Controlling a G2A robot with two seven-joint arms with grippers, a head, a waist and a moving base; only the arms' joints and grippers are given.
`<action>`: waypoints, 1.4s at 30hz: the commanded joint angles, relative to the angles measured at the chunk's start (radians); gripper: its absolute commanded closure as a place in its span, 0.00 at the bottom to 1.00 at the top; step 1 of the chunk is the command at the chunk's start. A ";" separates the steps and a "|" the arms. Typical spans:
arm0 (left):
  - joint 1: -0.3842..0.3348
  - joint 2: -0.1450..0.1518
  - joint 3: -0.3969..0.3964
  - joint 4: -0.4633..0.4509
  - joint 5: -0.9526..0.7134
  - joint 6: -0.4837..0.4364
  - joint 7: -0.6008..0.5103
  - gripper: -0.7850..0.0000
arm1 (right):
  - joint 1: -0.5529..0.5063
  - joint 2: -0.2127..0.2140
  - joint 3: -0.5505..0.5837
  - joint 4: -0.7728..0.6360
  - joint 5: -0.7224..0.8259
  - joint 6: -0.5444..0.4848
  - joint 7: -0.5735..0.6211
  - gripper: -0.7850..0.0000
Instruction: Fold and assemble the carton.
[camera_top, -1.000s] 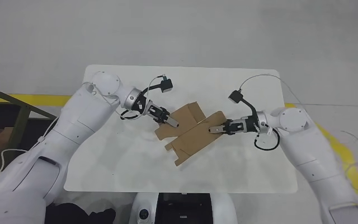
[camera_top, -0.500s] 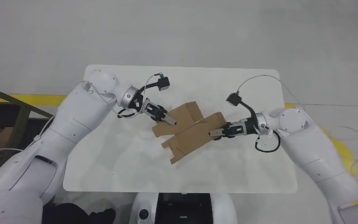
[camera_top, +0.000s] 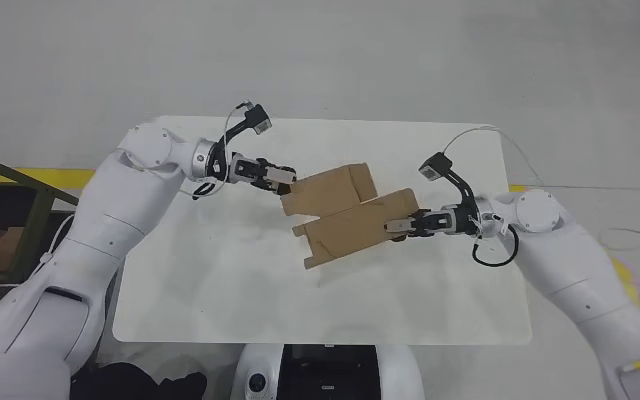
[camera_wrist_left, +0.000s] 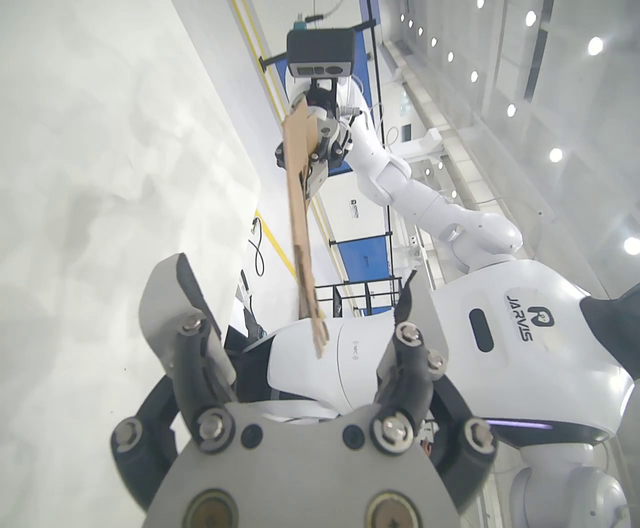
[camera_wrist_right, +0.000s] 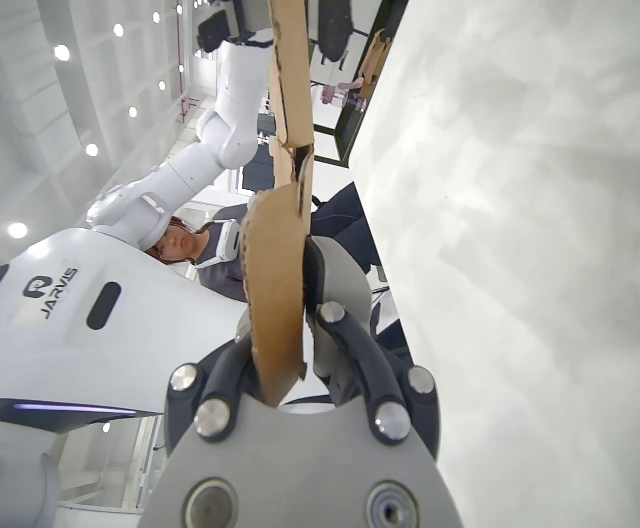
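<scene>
I've lifted the flat brown cardboard carton (camera_top: 345, 215) off the white worktop (camera_top: 200, 290). The right fingers (camera_wrist_right: 340, 280) pinch one end, and the left fingers (camera_wrist_left: 167, 292) are spread around the other.

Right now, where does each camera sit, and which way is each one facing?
Top view: above the arms, looking down at the table; the left arm, right arm and carton show.
Left wrist view: behind the left gripper, looking along its open fingers at the carton's edge and the far right arm.
Right wrist view: behind the right gripper, shut on the carton, facing the left arm.
Shared: both wrist views see the carton edge-on, from opposite ends.
</scene>
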 joint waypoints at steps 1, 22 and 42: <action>0.018 0.004 -0.018 0.000 -0.010 -0.008 0.008 0.00 | -0.008 0.002 0.012 0.011 0.021 0.004 0.003 1.00; 0.098 -0.007 -0.029 -0.109 0.144 0.014 0.172 0.00 | -0.225 0.022 0.116 -0.162 -0.121 0.101 -0.255 1.00; 0.129 -0.008 -0.087 -0.160 0.119 0.034 0.123 0.00 | -0.303 0.024 0.189 -0.258 -0.315 0.195 -0.435 1.00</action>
